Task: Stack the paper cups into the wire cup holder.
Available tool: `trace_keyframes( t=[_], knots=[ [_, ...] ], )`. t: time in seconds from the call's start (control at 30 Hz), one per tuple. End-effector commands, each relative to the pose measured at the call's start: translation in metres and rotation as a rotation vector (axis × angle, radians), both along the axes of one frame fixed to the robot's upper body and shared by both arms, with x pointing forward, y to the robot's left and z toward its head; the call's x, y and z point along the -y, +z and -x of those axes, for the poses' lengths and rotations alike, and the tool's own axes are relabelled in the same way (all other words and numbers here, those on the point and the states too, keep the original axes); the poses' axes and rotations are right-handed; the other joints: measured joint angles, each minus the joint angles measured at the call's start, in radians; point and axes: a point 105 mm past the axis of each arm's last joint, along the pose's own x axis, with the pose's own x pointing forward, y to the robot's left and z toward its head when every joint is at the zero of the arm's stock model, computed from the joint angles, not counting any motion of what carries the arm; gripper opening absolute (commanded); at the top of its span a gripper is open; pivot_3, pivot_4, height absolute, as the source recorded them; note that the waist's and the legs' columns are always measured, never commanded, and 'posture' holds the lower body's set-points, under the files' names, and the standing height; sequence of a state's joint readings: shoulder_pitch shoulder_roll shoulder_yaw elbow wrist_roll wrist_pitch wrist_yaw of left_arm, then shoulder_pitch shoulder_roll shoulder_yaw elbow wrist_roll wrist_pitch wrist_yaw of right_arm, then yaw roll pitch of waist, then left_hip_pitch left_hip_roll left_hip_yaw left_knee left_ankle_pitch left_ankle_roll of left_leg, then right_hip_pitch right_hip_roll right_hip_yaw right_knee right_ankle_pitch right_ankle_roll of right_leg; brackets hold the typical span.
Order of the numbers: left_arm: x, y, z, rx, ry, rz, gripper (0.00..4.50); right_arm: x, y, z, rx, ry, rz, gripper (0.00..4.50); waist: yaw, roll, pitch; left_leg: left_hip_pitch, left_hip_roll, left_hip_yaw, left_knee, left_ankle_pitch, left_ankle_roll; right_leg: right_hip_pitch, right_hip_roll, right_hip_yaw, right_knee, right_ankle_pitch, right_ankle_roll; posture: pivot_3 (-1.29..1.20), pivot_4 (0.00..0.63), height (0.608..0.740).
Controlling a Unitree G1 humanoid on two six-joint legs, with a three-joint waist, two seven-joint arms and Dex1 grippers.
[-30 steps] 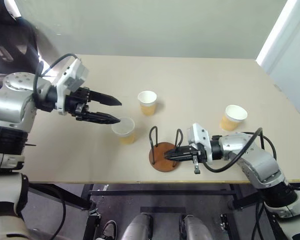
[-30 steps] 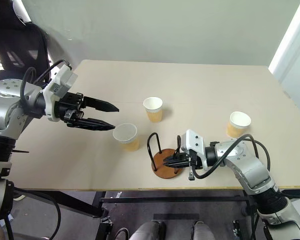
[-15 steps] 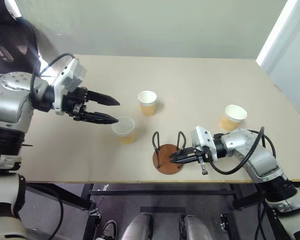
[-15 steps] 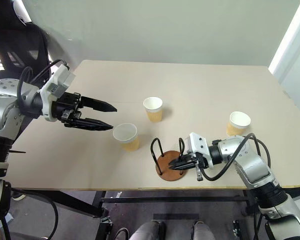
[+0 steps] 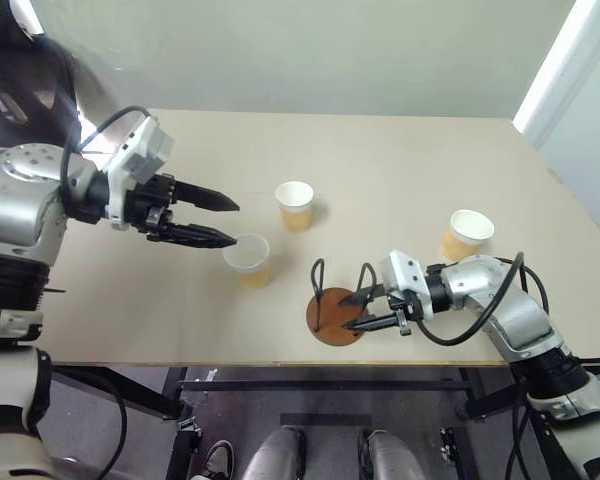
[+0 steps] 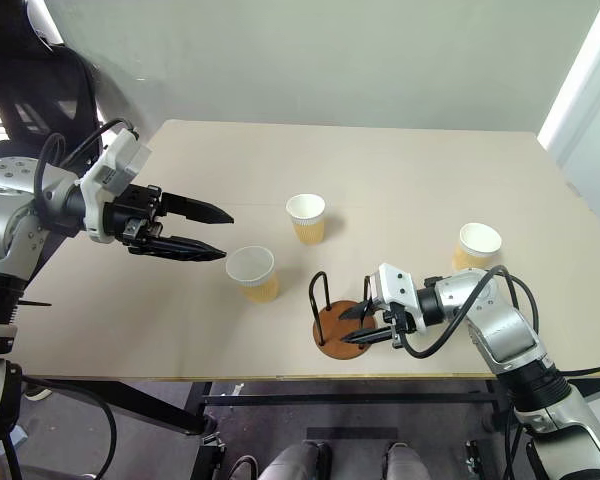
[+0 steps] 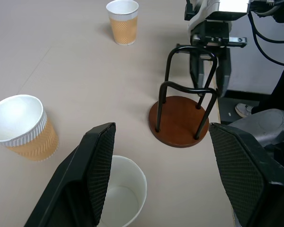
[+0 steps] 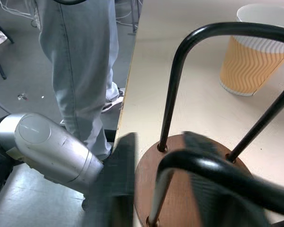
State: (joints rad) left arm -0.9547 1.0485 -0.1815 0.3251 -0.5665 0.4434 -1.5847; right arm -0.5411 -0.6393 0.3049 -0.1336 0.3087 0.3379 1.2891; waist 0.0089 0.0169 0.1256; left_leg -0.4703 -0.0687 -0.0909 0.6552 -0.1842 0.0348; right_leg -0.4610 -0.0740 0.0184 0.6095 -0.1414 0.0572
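A: Since a second ago the right gripper spread its fingers around a loop of the wire cup holder, which slid right along the bench.

B: Left gripper hovers spread-fingered above the nearest paper cup; withdrawing the right one carelessly could snag and topple the holder.

Lighting: you get bright, even, diffuse light over the pale table, with a strong white glare strip at the upper right corner of both eye views and a smaller blown-out patch at upper left. Shadows: soft and short, sitting just beside each of the paper cups. Focus: your eye views and left wrist view are sharp. Blur: your right wrist view smears its own fingers.
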Motion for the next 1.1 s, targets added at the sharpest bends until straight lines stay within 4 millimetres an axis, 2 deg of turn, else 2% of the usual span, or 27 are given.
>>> trace_keyframes(
  t=[0.03,0.07,0.23,0.33,0.47,0.57,0.63,0.73,0.87,1.0,1.1],
  knots=[
    [0.001,0.010,0.004,0.034,-0.037,0.001,3.37,0.004,0.011,-0.002,0.050,0.000,0.009,2.99,0.000,0.000,0.000,0.000,0.000,0.000,0.000,0.000,0.000,0.000,0.000,0.000,0.000,0.000,0.000,0.00,0.150,0.740],
    [0.001,0.010,0.004,0.035,-0.037,0.002,3.37,0.006,0.013,-0.002,0.050,-0.003,0.015,3.34,0.000,0.000,0.000,0.000,0.000,0.000,0.000,0.000,0.000,0.000,0.000,0.000,0.000,0.000,0.000,0.00,0.150,0.740],
    [0.001,0.010,0.002,0.040,-0.037,0.003,3.37,0.021,0.020,0.001,0.054,-0.021,0.063,3.34,0.000,0.000,0.000,0.000,0.000,0.000,0.000,0.000,0.000,0.000,0.000,-0.001,0.000,0.000,0.000,0.00,0.150,0.740],
    [0.001,0.011,0.001,0.047,-0.037,0.003,3.37,0.042,0.030,0.007,0.075,-0.058,0.132,3.34,0.002,0.000,0.000,-0.001,0.000,-0.001,-0.001,0.000,0.000,0.000,0.000,-0.001,0.000,0.000,0.000,0.00,0.150,0.740],
    [-0.001,0.013,0.000,0.061,-0.032,0.003,3.37,0.081,0.049,0.022,0.094,-0.160,0.240,3.34,0.007,0.000,0.000,-0.001,0.000,-0.001,-0.001,0.000,0.000,0.001,-0.001,-0.003,-0.001,-0.002,-0.002,0.00,0.150,0.740],
    [-0.004,0.012,0.000,0.062,-0.022,0.004,3.37,0.111,0.068,0.034,0.135,-0.260,0.316,3.34,0.009,0.000,0.000,-0.001,0.000,-0.001,-0.003,0.000,-0.001,0.001,-0.001,-0.003,-0.001,-0.004,-0.002,0.00,0.150,0.740],
    [-0.005,0.010,0.000,0.058,-0.021,0.006,3.37,0.123,0.084,0.037,0.176,-0.317,0.343,3.34,0.009,0.000,0.000,0.000,0.000,-0.001,-0.005,0.000,-0.002,0.001,-0.001,-0.003,-0.001,-0.004,-0.002,0.00,0.150,0.740],
    [-0.002,0.007,-0.002,0.050,-0.029,0.011,3.37,0.144,0.106,0.022,0.280,-0.439,0.386,3.34,0.004,0.000,0.000,0.001,0.000,-0.002,-0.007,0.000,-0.003,0.000,-0.001,-0.003,0.000,-0.004,-0.001,0.00,0.150,0.740],
    [0.003,0.004,-0.005,0.047,-0.042,0.015,3.37,0.164,0.119,-0.007,0.373,-0.569,0.404,3.34,-0.001,0.000,0.000,0.002,0.000,-0.002,-0.007,0.002,-0.002,0.000,-0.001,-0.003,0.000,-0.004,-0.001,0.00,0.150,0.740],
    [0.006,0.004,-0.007,0.050,-0.050,0.020,3.37,0.175,0.116,-0.042,0.410,-0.661,0.401,3.34,-0.004,-0.001,0.000,0.002,0.000,-0.002,-0.007,0.003,0.000,0.001,-0.001,-0.003,0.000,-0.001,0.003,0.00,0.150,0.740],
    [0.006,0.003,-0.007,0.050,-0.053,0.018,3.37,0.182,0.105,-0.063,0.397,-0.691,0.422,3.34,-0.003,0.000,0.001,0.001,0.000,-0.002,-0.007,0.007,0.006,0.001,-0.001,-0.003,-0.001,0.000,0.006,0.00,0.150,0.740]
  ],
)
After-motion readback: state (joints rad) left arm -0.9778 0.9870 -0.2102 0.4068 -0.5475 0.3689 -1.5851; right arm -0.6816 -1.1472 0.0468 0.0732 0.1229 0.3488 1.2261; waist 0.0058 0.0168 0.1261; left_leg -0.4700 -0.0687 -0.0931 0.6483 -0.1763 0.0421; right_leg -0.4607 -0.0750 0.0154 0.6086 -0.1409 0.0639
